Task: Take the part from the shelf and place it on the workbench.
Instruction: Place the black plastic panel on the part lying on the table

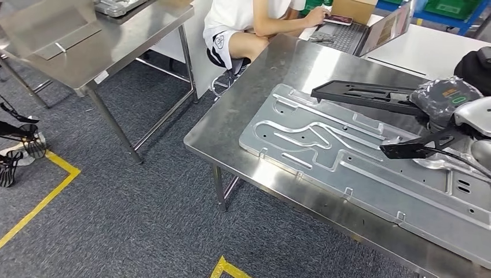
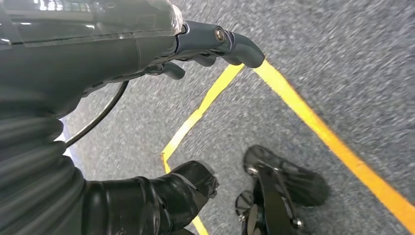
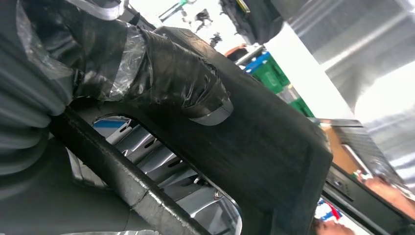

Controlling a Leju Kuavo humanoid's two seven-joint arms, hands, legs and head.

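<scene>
black frame part is hanging over the workbench, held at its near end by the right hand, thumb pressing on its flat face, long end sticking out away from the hand toward the person sitting at the laptop

can't tell from the head view whether the part is touching anything yet; it's sitting right over the big stamped aluminium panel that's taking up most of the bench top

left hand is hanging down by the floor, fingers curled in, nothing in them, near the yellow tape

risks I'm seeing:
- grip is at one end only, so the free end is acting as a lever; any wrist roll and the part is pivoting or sliding under the thumb
- letting go while it's still above the panel means it's dropping onto ribs and raised tabs, not flat steel; probably rocking, scratching, or skating toward the bench edge
- the frame's other black arm by the wrist, near the cable, is looking like a snag point on lowering
- far end is pointing at the person; a forward swing is closing that gap
</scene>
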